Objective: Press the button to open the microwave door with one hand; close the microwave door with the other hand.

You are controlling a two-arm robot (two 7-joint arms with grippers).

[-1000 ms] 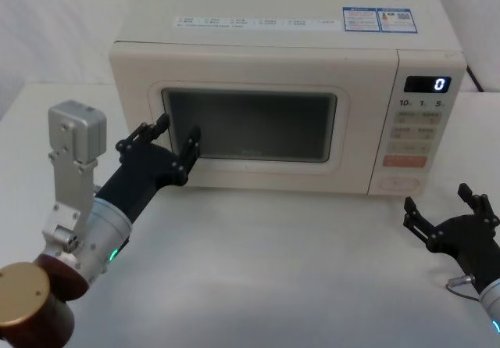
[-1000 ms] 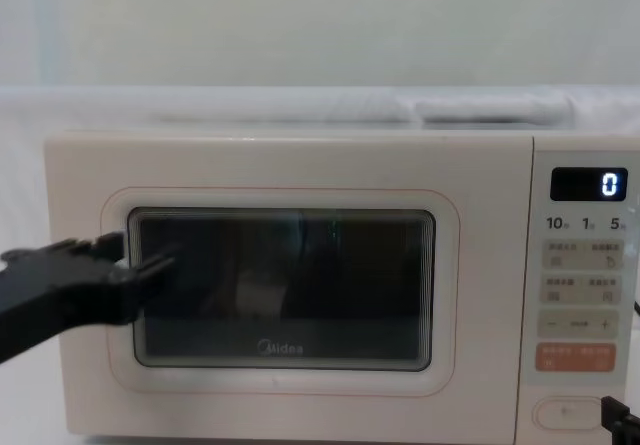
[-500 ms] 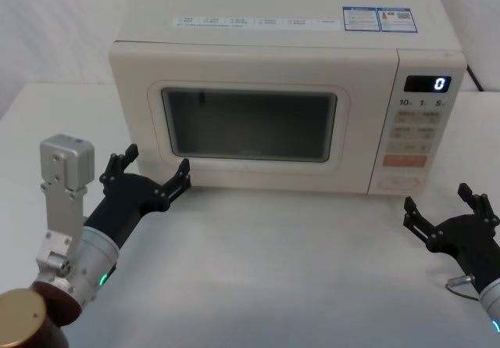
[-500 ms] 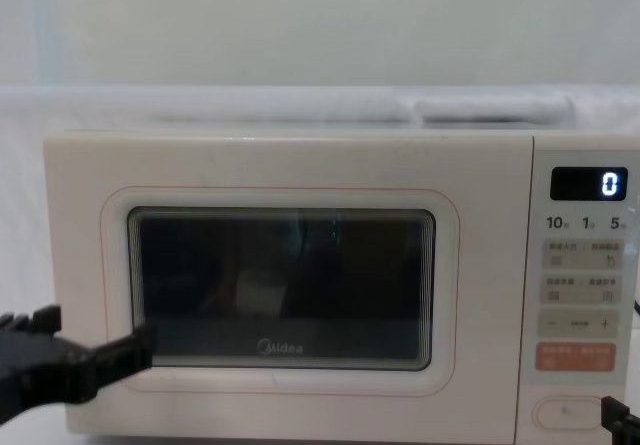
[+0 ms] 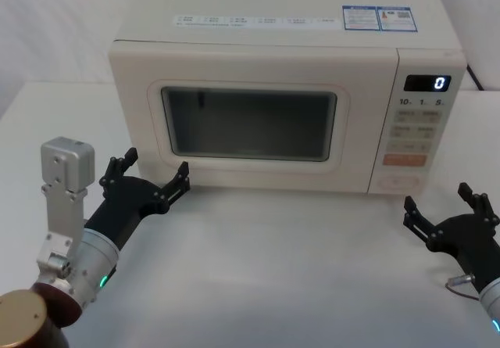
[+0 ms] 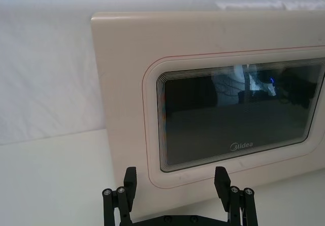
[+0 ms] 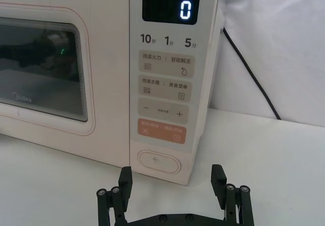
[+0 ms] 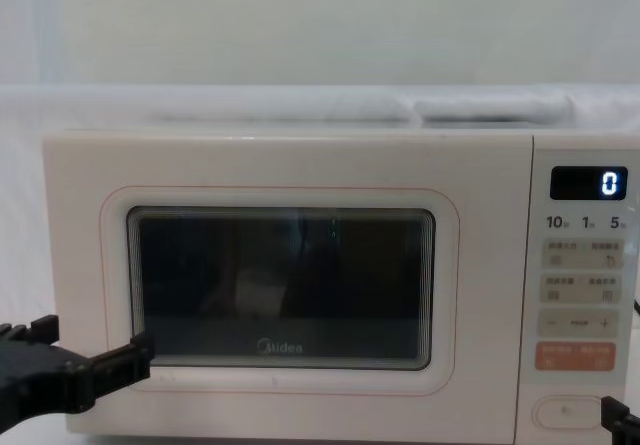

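While spread wide, left claw (image 5: pixel 148 178) empty before the shut microwave door (image 5: pixel 250 125); right claw (image 5: pixel 447 209) likewise gaping, empty.

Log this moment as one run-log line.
cream-white microwave door: shut | wide cream pill-shaped button: untouched | black left gripper: open, low before door's left corner | black right gripper: open, before panel
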